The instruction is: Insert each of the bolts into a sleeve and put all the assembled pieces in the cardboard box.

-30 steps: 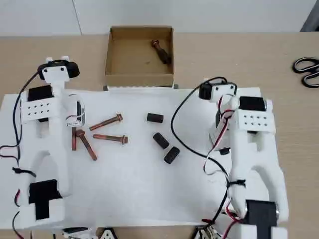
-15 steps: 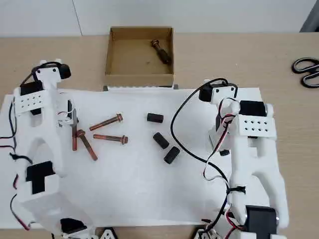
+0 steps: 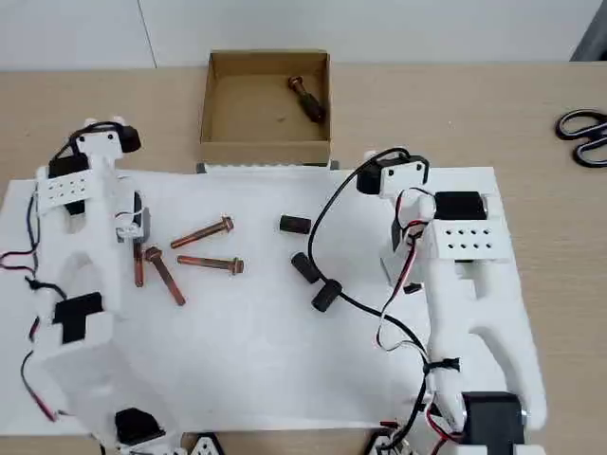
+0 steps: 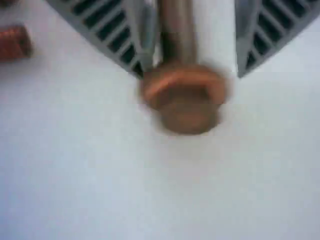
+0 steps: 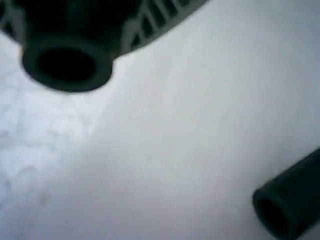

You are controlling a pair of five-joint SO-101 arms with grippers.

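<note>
In the left wrist view the bolt [image 4: 182, 95] is blurred and its shaft runs off the edge — a second bolt [image 4: 12, 42] is cropped too. The right wrist view's near sleeve [image 5: 67, 62] is blurred, its far length hidden, and the other sleeve [image 5: 290, 202] is cut off. The high view crops the scissors [image 3: 583, 136].

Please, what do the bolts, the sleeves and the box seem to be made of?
Bolts: apparently metal with a copper-coloured, slightly shiny finish, judging by the flanged heads and straight shanks.
Sleeves: matte black hollow tubes, probably plastic or rubber; the look does not settle which.
Box: brown cardboard, matte, with thin upright walls.
</note>
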